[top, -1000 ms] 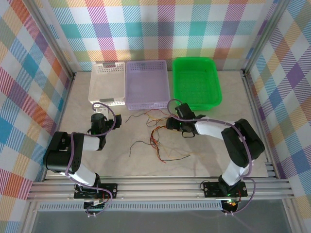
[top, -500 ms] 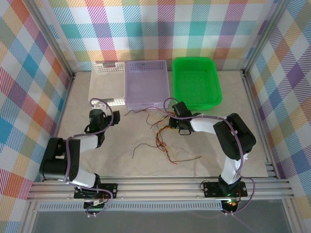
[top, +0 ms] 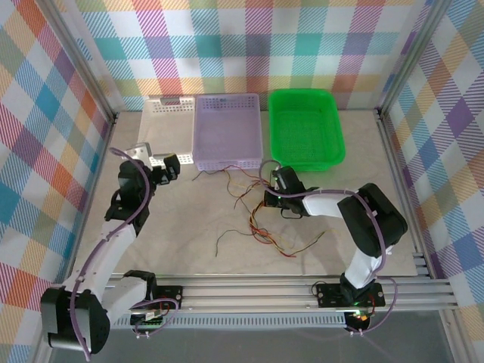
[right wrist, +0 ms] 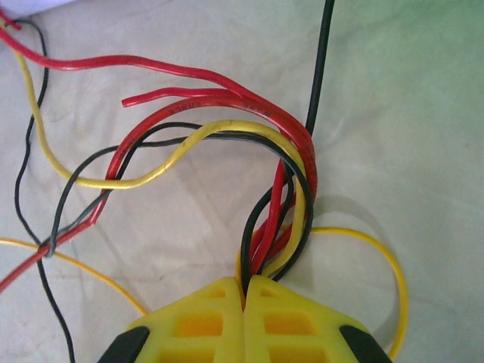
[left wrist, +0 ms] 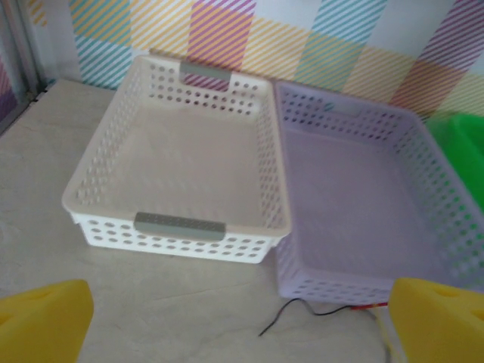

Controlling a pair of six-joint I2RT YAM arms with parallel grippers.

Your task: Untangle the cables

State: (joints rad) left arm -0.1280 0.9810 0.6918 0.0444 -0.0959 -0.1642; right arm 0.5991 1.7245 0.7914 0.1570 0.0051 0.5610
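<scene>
- Grip landed: the right gripper (top: 267, 199), jaws apart a second ago, now has them pressed together on a bunch of the cables (top: 261, 223). Red, yellow and black strands sit pinched between its yellow fingertips (right wrist: 204, 325).
- Tangle moved with that pinch. The loose tails toward the near edge of the table (top: 189, 219) have swung out to the right, so the heap is stirred but not yet parted.
- Left gripper (top: 168, 166) has swung away to the far-left, jaws spread wide and holding nothing. It hangs just before the white basket (left wrist: 178, 227) and the purple basket (left wrist: 340, 291), with a stray black wire end (left wrist: 302, 308) on the table below.
- Cables lie mid-table, just off the purple basket's near wall, and none is in a basket.
- Long axis of the heap slants from the far-left, by the purple basket, down to the near-right.
- At the pinch, the strands run away from the fingertips, arch over and fan out leftward.
- Several colours share that one pinch, so a pull will probably drag the knot whole. The left gripper looks needed as an anchor.
</scene>
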